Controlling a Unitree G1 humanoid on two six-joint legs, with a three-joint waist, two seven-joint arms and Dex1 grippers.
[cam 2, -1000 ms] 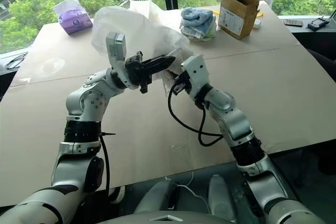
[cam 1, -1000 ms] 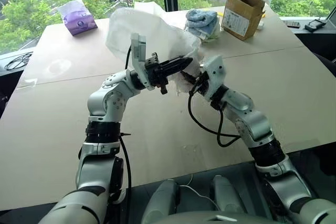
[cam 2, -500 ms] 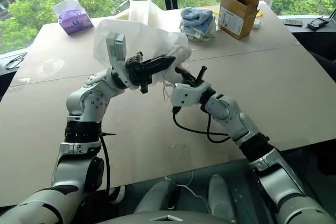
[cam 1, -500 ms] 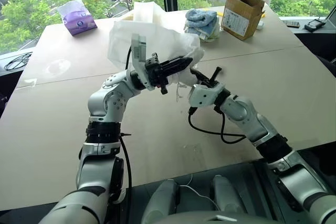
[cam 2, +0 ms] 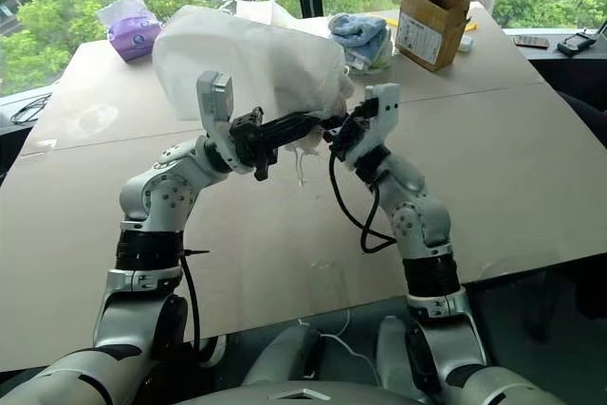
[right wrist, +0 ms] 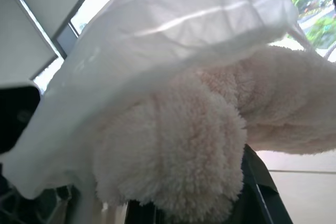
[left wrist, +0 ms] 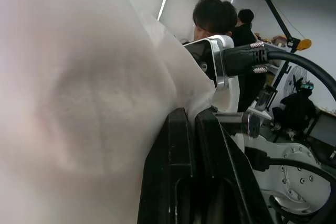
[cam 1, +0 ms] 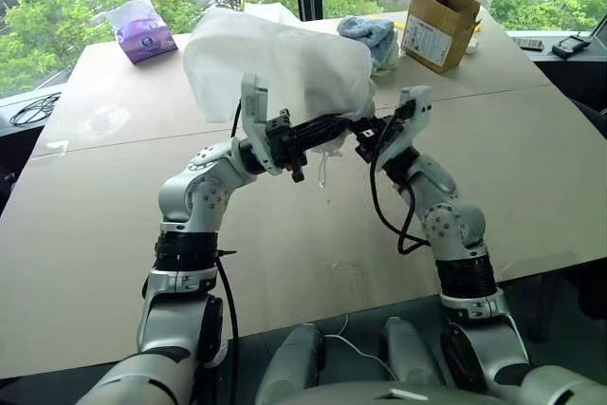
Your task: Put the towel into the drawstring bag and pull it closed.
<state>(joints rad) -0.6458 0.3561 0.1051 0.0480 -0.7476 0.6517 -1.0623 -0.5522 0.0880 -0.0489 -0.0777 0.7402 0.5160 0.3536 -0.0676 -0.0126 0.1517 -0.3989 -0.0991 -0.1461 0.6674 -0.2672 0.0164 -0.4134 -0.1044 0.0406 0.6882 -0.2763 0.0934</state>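
The drawstring bag (cam 1: 280, 64) is being held up above the table (cam 1: 114, 225), billowed out, with its mouth edge pinched in the left gripper (cam 1: 343, 124), whose fingers are pressed together on the fabric, as confirmed in the left wrist view where thin white cloth is being clamped between the two black fingers (left wrist: 181, 150). The right gripper (cam 1: 366, 139) is being brought up close against the bag mouth, just beside the left one; compared with half a second ago, when it was lower and rolled over with its fingers pointing up and left at the bag mouth, the wrist is now being turned back and raised to the opening. The towel (right wrist: 178, 150) is being carried in the right gripper, clamped nearly closed on a fluffy cream bunch, with the bag fabric (right wrist: 173, 30) draped over it, so the towel is judged to be partly under or inside the mouth, not yet fully in. The bag has also been lifted and puffed up more than a second ago. Insertion is judged to be in progress; pushing deeper, releasing and pulling the cords (cam 1: 324, 163), now dangling below the mouth, are still being awaited
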